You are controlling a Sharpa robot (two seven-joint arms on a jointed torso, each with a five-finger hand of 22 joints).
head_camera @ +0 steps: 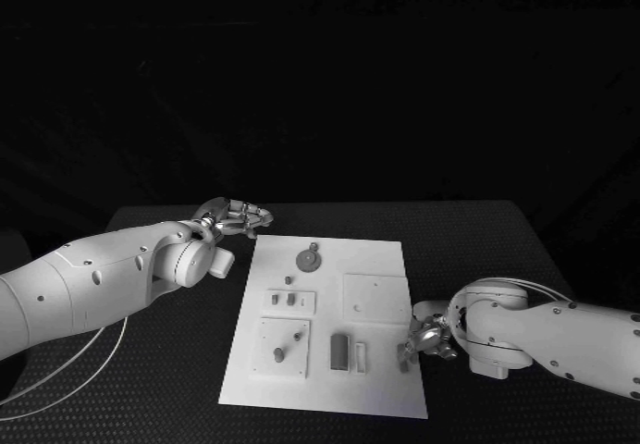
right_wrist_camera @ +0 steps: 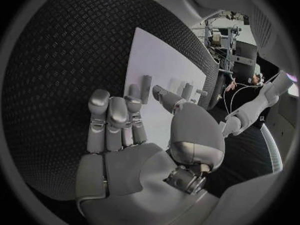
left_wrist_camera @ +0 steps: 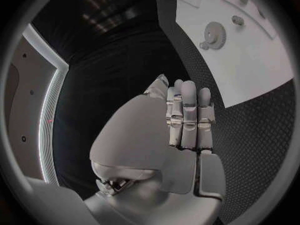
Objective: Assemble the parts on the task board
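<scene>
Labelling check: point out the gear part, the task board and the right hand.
gear part (head_camera: 310, 260), head view, centre of the disc.
task board (head_camera: 380, 264), head view, bare far area.
right hand (head_camera: 429, 339), head view, middle of the hand.

Black table (head_camera: 160, 370), white task board (head_camera: 380, 259) lying on it

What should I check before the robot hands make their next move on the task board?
1. Left robot hand free: ok, fingers apart, nothing held, off the task board's far left corner.
2. Right robot hand free: cannot tell, fingers sit at the board's right edge by a small part.
3. Gear part reachable: ok, lies uncovered near the far end.
4. Board flat on the table: ok.
5. Long upright part seated: cannot tell.
</scene>
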